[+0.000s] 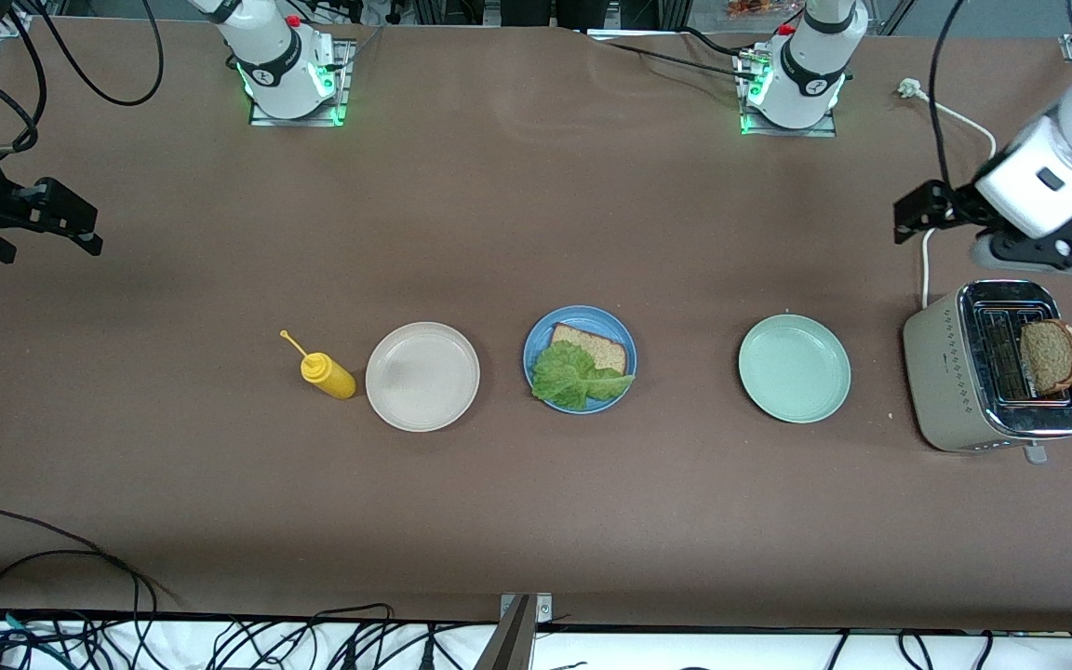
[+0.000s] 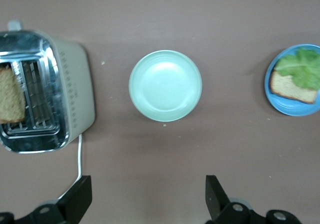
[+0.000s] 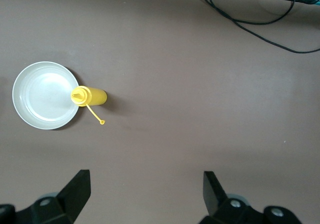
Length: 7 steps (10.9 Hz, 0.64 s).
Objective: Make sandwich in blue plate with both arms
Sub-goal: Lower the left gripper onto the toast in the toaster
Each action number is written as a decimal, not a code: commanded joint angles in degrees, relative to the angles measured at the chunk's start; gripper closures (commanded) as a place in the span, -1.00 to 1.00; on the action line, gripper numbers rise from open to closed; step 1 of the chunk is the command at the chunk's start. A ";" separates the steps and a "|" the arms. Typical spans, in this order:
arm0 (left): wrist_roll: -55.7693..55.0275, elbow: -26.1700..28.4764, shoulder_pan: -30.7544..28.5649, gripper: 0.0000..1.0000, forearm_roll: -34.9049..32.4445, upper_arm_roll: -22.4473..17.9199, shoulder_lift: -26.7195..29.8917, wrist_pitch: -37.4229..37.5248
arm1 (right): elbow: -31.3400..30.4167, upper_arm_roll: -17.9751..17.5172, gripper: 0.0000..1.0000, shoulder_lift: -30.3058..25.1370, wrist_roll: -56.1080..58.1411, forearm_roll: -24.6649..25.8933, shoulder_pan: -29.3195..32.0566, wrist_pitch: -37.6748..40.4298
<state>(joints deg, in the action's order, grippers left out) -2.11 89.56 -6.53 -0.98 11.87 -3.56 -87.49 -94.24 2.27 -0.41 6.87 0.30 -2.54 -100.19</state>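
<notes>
The blue plate sits mid-table with one brown bread slice on it. A ruffled green lettuce leaf lies over that slice's nearer part. A second bread slice stands in a slot of the toaster at the left arm's end. My left gripper hangs open and empty over the table beside the toaster. Its wrist view shows the gripper, the toaster, the slice in it and the blue plate. My right gripper hangs open and empty at the right arm's end.
A pale green plate lies between the blue plate and the toaster. A beige plate and a yellow squeeze bottle lie toward the right arm's end. The toaster's white cord runs toward the bases. Cables hang along the nearest table edge.
</notes>
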 commanded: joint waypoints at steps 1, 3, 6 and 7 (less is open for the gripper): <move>0.45 -3.49 -7.17 -1.00 -0.15 0.08 -5.90 0.21 | 1.34 0.01 -1.00 0.49 -0.63 0.84 -0.10 0.88; 1.93 -8.41 -11.29 -1.00 -3.39 0.17 -12.40 0.04 | 1.43 0.01 -1.00 0.49 -0.63 0.84 -0.10 0.88; 12.89 -10.63 -16.57 -1.00 -3.67 0.08 -17.61 -7.14 | 1.43 0.01 -1.00 0.49 -0.63 0.85 -0.10 0.88; 15.62 -10.54 -17.46 -1.00 -4.37 0.08 -18.23 -9.61 | 1.34 0.01 -1.00 0.49 -0.63 0.84 -0.10 0.88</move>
<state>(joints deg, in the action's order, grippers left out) 6.79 82.05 -21.62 -3.30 11.19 -18.65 -93.59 -94.15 2.29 -0.35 6.87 0.30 -2.53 -100.19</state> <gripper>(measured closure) 0.000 0.000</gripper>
